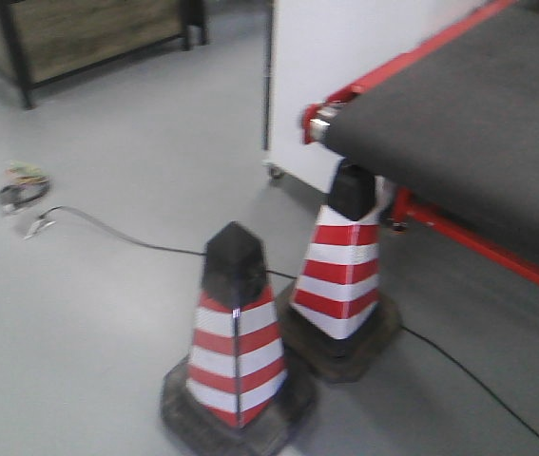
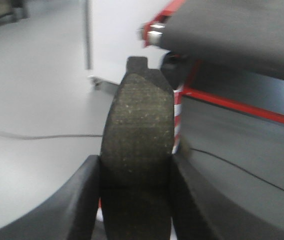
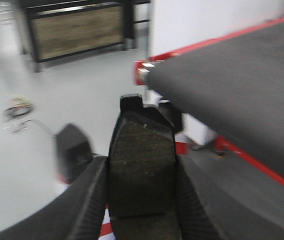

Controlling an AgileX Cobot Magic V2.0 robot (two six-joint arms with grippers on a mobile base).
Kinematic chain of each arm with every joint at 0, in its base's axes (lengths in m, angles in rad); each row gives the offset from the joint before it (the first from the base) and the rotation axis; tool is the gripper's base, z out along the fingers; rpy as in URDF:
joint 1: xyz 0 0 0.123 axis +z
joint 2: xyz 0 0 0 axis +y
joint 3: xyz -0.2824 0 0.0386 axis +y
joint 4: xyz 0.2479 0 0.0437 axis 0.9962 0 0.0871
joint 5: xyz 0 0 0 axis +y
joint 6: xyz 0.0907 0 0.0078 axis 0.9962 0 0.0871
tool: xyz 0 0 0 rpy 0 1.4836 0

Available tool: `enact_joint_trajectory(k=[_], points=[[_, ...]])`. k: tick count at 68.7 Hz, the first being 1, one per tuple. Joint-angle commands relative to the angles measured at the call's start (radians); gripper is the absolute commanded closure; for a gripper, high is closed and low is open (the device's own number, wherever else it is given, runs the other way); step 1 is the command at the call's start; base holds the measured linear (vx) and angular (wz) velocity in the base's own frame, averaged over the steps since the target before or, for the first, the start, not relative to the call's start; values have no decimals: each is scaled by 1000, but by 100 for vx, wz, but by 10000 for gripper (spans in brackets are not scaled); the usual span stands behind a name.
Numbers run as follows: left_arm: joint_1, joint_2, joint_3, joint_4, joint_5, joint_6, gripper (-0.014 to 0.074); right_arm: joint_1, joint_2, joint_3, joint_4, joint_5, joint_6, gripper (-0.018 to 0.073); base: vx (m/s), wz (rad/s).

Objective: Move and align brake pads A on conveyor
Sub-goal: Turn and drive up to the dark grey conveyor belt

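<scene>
Each gripper holds one dark grey brake pad upright in the air, away from the belt. In the left wrist view the left gripper [image 2: 135,172] is shut on a brake pad [image 2: 139,120]. The right wrist view shows the right gripper [image 3: 142,172] shut on another brake pad [image 3: 142,155]. The conveyor [image 1: 478,104], a wide dark grey belt with red edges, is at the upper right in the front view; its end roller [image 2: 154,34] lies ahead of the left pad. The conveyor [image 3: 242,85] fills the right of the right wrist view. No grippers show in the front view.
Two red-and-white striped cones [image 1: 238,337] [image 1: 342,266] stand on the grey floor by the belt's end. A black cable [image 1: 117,233] runs across the floor. A white cabinet on casters [image 1: 345,57] and a wooden-panelled bench [image 1: 88,33] stand farther back.
</scene>
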Motion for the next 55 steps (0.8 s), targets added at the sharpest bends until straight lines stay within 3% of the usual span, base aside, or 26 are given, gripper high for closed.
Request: enact_joint_trajectory(k=[1, 55], points=[[-4, 7, -24, -1, -91, -3, 513, -1, 8, -29, -24, -86, -7, 528, 24, -78], [-4, 7, -24, -1, -91, -3, 513, -1, 8, -29, -24, -87, -7, 528, 21, -73]])
